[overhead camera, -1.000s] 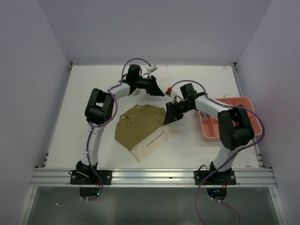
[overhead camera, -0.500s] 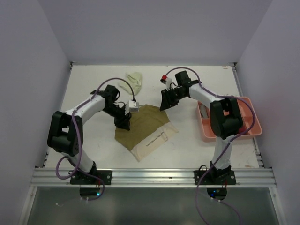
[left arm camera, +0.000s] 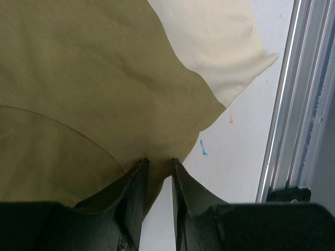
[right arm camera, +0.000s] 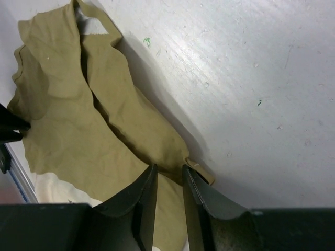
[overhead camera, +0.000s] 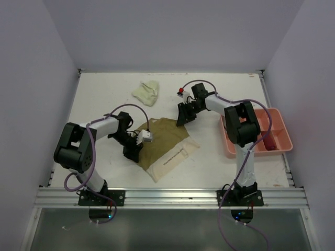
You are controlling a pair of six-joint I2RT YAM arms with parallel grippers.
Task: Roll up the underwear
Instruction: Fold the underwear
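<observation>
Both arms pinch opposite edges of the olive-tan underwear [overhead camera: 163, 137]: left gripper [left arm camera: 158, 166] clamps its near-left hem, right gripper [right arm camera: 168, 172] its far corner; bare table [overhead camera: 104, 99] surrounds.

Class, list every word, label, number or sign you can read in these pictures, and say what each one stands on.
One line of dark print runs along the cream cloth under the olive garment: too small and blurred to read in the top view.
The wrist views show no text; the small blue, orange and green flecks on the table are marks, not letters.
Nothing legible on the pink tray, the arms or the pale cloth.
</observation>
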